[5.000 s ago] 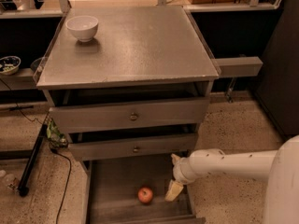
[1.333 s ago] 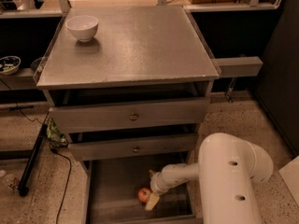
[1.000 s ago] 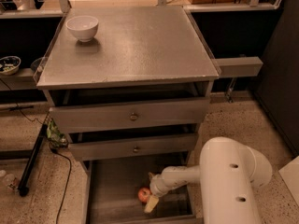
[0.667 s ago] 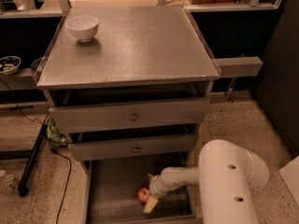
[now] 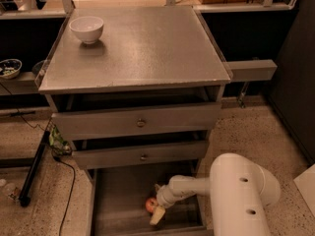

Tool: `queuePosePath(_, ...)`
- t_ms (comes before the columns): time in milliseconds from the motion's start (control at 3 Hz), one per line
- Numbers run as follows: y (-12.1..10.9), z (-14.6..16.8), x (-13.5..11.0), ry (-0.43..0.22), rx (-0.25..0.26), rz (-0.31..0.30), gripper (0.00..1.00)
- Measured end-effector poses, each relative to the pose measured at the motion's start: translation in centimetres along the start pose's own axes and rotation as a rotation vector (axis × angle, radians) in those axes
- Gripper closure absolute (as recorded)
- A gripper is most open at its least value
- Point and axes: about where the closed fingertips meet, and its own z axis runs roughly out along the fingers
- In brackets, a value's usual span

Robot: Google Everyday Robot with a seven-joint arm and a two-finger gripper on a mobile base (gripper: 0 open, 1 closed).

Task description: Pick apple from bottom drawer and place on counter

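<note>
The apple, small and red-orange, lies on the floor of the open bottom drawer, near the drawer's middle. My gripper is down inside the drawer, right against the apple's right side and partly covering it. The white arm reaches in from the lower right. The counter is the flat grey top of the cabinet, well above the gripper.
A white bowl stands at the counter's back left corner. Two shut drawer fronts with brass knobs overhang the open drawer. A black pole and a cable lie on the floor to the left. A patterned dish sits on a left shelf.
Five seconds ago the gripper stood right of the apple; it has since moved left onto it. Over the last second the arm has moved slightly.
</note>
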Motion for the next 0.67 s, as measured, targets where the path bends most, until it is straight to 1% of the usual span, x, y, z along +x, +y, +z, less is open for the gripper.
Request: queuePosePath(667,1.22,2.38,-0.76,-0.037,-0.050,-0.008,0.00)
